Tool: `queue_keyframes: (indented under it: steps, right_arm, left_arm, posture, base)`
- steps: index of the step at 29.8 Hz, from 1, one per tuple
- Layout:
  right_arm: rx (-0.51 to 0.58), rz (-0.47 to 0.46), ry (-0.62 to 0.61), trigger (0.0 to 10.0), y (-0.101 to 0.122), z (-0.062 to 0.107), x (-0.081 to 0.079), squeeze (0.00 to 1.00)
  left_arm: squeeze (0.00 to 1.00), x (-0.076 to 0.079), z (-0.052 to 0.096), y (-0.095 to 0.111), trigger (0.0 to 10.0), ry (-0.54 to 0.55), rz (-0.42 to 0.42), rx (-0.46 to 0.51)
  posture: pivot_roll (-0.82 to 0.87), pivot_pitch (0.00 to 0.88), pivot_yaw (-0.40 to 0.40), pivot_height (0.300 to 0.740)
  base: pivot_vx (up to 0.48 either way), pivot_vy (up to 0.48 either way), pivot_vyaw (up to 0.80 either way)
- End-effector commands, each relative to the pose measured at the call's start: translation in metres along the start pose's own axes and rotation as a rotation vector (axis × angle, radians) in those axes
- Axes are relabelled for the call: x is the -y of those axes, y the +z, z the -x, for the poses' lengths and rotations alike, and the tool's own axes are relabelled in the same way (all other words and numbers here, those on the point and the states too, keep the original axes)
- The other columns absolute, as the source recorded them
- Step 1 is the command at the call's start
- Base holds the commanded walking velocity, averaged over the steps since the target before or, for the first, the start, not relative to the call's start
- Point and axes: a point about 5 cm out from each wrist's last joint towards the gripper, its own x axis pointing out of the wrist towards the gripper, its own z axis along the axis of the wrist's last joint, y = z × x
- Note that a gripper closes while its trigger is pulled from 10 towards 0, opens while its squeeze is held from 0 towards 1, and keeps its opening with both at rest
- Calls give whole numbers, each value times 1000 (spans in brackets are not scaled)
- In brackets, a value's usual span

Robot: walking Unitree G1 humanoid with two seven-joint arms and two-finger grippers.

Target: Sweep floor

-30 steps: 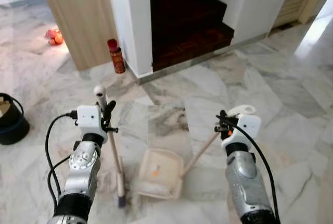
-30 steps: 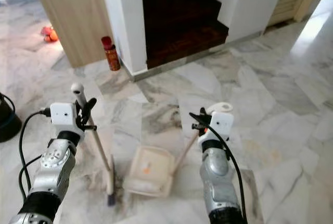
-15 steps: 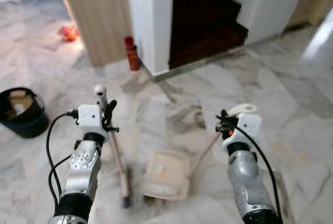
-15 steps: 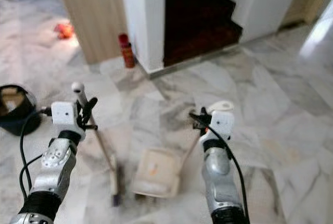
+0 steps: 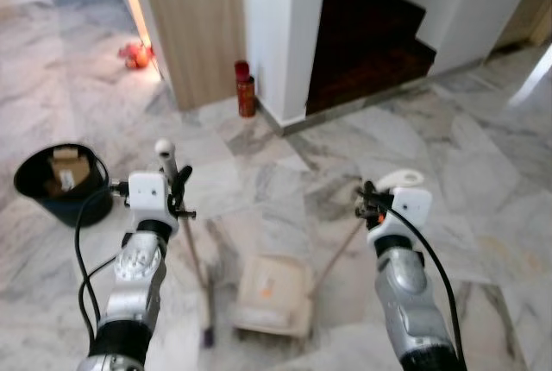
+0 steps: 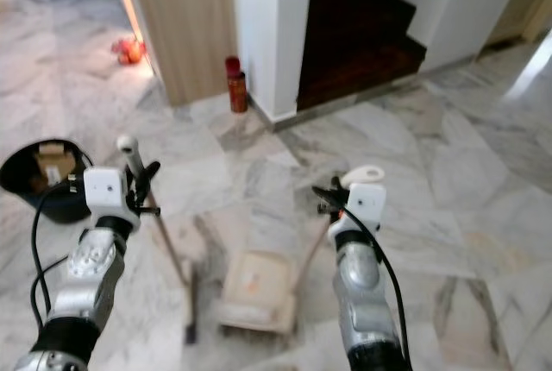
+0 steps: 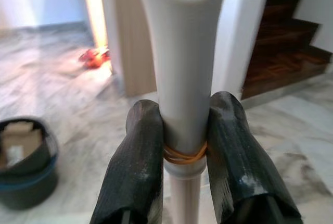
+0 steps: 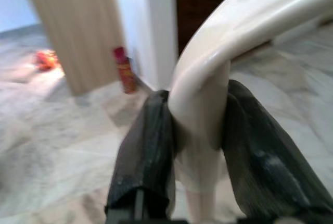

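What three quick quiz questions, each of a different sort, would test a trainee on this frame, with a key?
1. True or false: the left tool is shut on the broom.
2. Multiple choice: what does the right tool hold? A) the spray can B) the dustpan by its handle C) nothing
3. Fill in: the dark bin stands on the floor to the robot's ____.

Key:
1. True; its fingers clamp the pale handle.
2. B
3. left
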Motion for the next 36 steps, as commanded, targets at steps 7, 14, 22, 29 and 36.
queue_keyframes:
  steps: [7,14,22,29,36]
  right_arm:
    - [60,-21,12,10000,12,-4,-2,0]
    - [63,-12,14,10000,12,-2,-2,0]
    - [64,-17,13,10000,13,-3,-1,0]
    - [58,-20,11,10000,12,-3,-2,0]
    - [55,-26,10,10000,12,-3,-1,0]
  left_arm:
    - [0,6,-5,12,10000,-19,-15,56]
    - [0,6,-5,12,10000,-18,-15,54]
    - [0,6,-5,12,10000,-13,-17,54]
    - [0,5,-5,13,10000,-16,-19,60]
    - [0,10,-6,17,10000,-39,-12,79]
  posture:
    - [-43,58,-6,740]
    - [-43,58,-6,740]
    - [-47,67,-7,740]
    - [-47,72,-5,740]
    - [-47,75,-4,740]
  base:
    - [0,408,0]
    - [0,408,633]
    - [0,394,574]
    - [0,268,0]
    - [0,0,0]
